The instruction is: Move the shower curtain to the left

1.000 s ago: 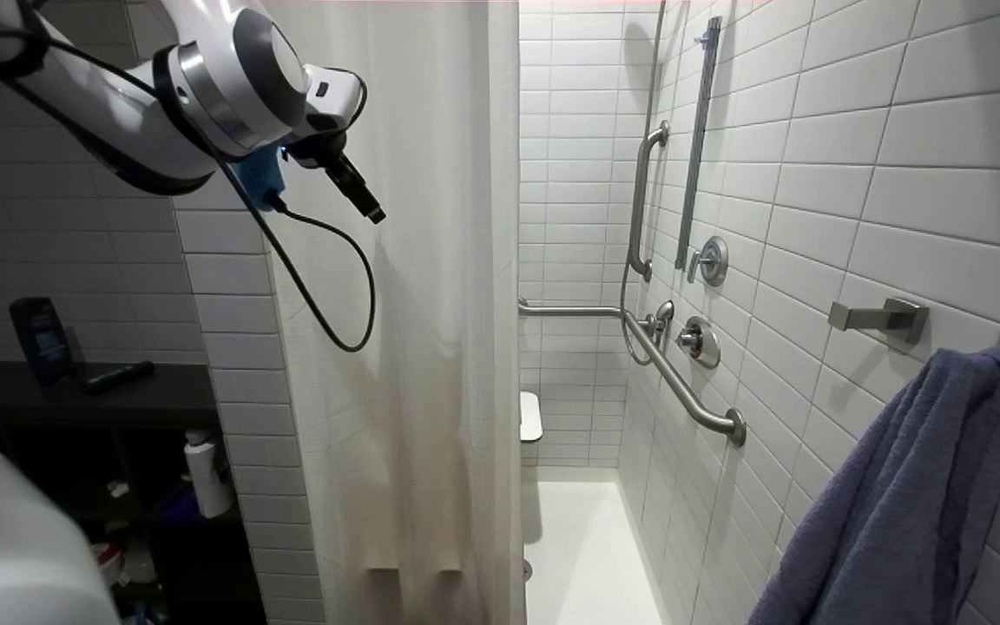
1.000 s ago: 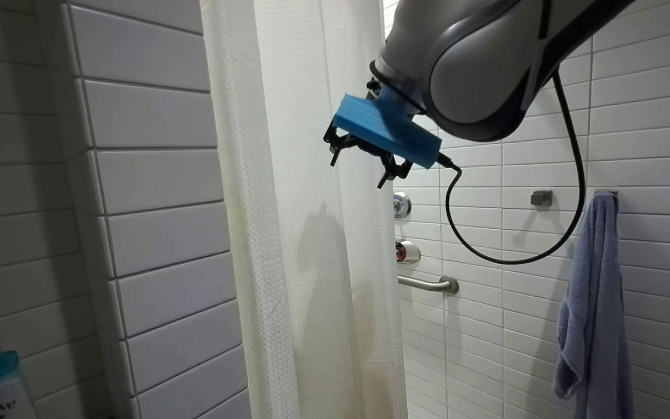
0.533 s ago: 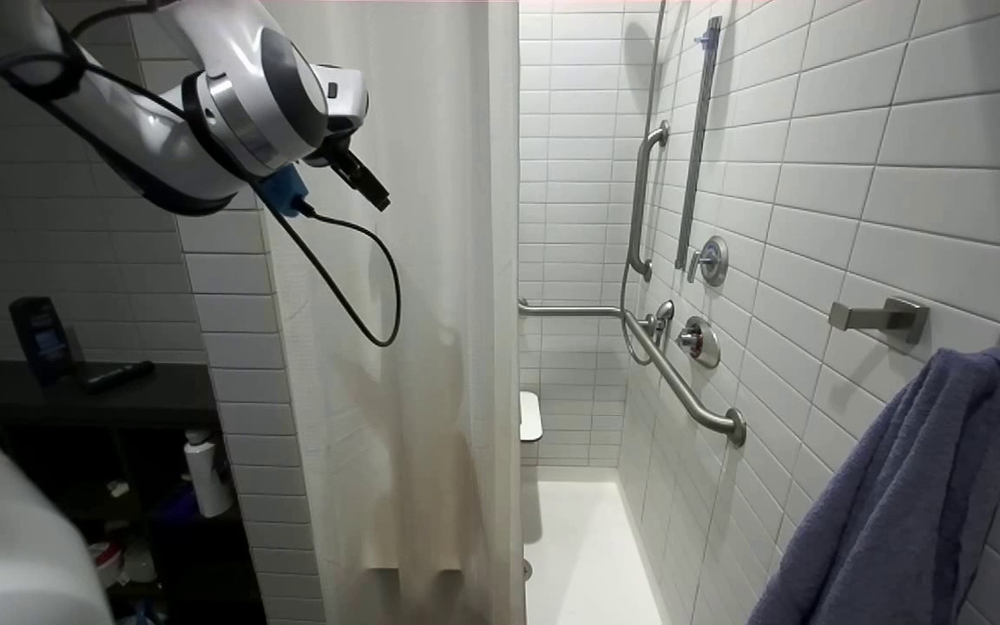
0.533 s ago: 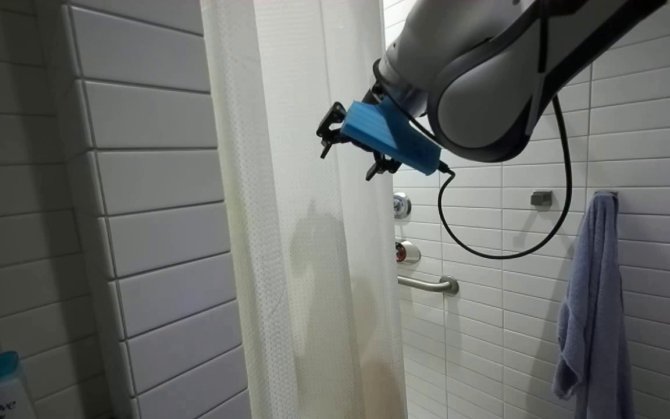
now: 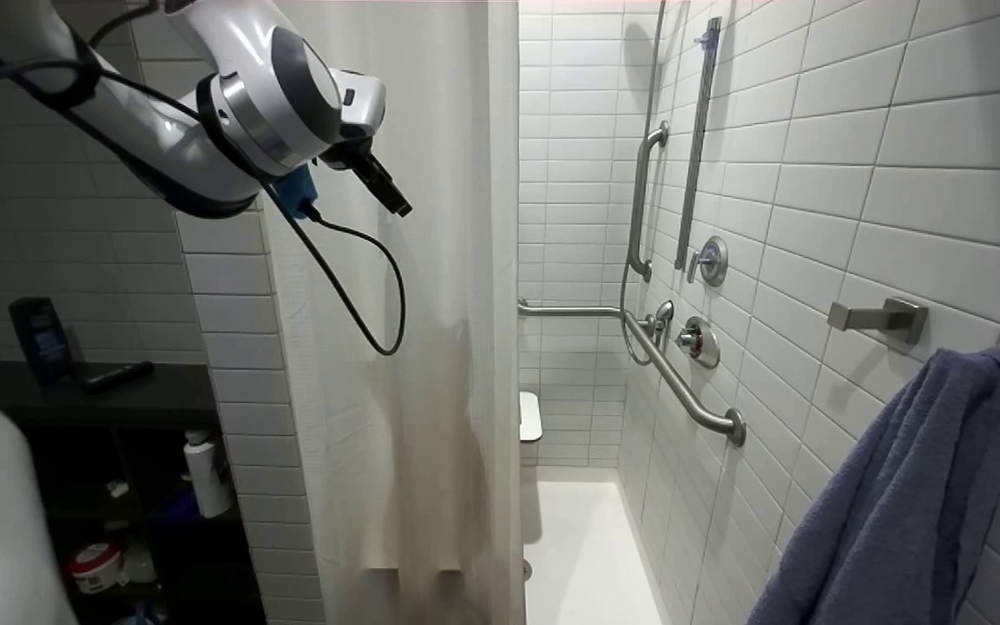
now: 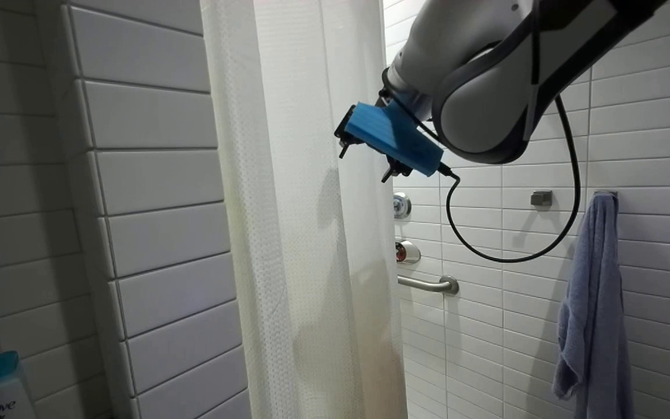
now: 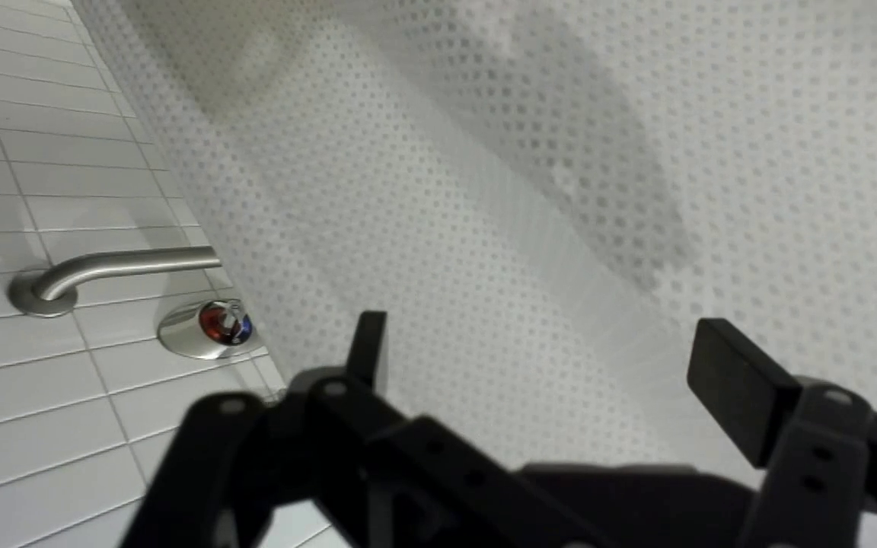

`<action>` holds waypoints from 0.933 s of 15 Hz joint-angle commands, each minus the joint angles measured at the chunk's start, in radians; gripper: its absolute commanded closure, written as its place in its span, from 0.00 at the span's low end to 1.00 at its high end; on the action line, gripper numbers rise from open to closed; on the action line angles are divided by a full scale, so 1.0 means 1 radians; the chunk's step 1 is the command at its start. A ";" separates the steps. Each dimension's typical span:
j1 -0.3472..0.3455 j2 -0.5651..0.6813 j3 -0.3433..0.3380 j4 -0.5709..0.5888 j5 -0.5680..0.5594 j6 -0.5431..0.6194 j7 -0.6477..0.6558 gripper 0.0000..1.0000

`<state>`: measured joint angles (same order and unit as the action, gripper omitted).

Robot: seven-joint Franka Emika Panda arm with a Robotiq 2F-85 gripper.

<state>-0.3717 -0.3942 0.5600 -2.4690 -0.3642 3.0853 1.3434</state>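
The off-white shower curtain (image 5: 439,391) hangs in tall vertical folds. It also shows in an exterior view (image 6: 312,262) and fills most of the wrist view (image 7: 469,251), where its free edge runs diagonally at the left. My black gripper is in front of the curtain's upper part in both exterior views (image 5: 403,211) (image 6: 364,169), tilted downward toward the fabric. In the wrist view my gripper (image 7: 541,335) is open, fingers wide apart with nothing held. A fold lies behind the gap between the fingers. Whether the fingertips touch the fabric I cannot tell.
A grab bar (image 7: 126,262) and shower valve (image 7: 218,329) are on the tiled wall beyond the curtain's free edge. A bluish-purple towel (image 5: 908,495) hangs on that wall. A tiled wall end (image 6: 160,174) borders the curtain's other side. A dark shelf (image 5: 101,391) holds bottles.
My arm and gripper have moved rightward in an exterior view, along and closer to the curtain. The gripper's shadow on the fabric is now nearer the fingertips. The curtain's edge has not visibly moved.
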 commanded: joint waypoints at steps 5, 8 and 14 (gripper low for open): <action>-0.136 -0.065 0.149 0.006 0.018 -0.080 0.204 0.00; -0.118 -0.045 0.128 0.006 0.007 -0.065 0.179 0.00; -0.119 -0.045 0.130 0.007 0.008 -0.068 0.182 0.00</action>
<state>-0.4903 -0.4395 0.6897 -2.4622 -0.3563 3.0174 1.5254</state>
